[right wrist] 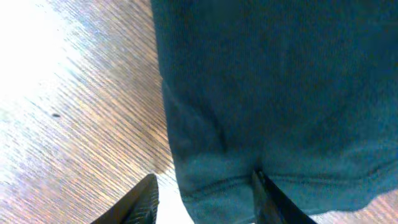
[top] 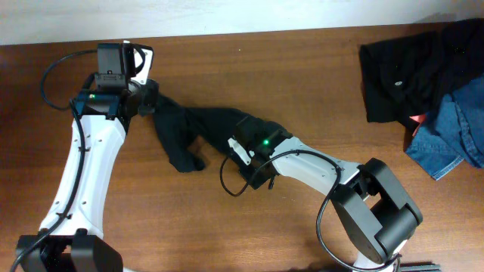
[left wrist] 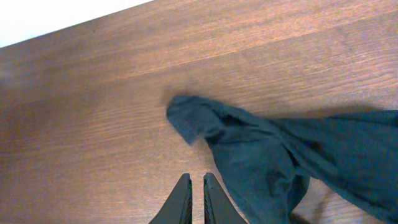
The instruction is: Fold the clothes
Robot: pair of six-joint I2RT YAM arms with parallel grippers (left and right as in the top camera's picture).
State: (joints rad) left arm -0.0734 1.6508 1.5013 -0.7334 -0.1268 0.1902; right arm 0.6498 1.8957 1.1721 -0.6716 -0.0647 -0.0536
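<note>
A brown wooden table [top: 302, 68] is seen filling nearly the whole overhead view. Its grain is laid lengthwise, parallel to the far edge, and darker and lighter bands are shown across the top. The finish is read as smooth with a low sheen. Beyond the far edge a plain white strip [top: 227, 15] is seen; wall or floor cannot be told. The same strip is caught past the table edge in the left wrist view. Lighting is judged even and fairly soft on the table top. In the right wrist view a strong pale glare [right wrist: 31, 43] is thrown across bare wood, and a small dark speck [right wrist: 56, 115] is noted just below it.
</note>
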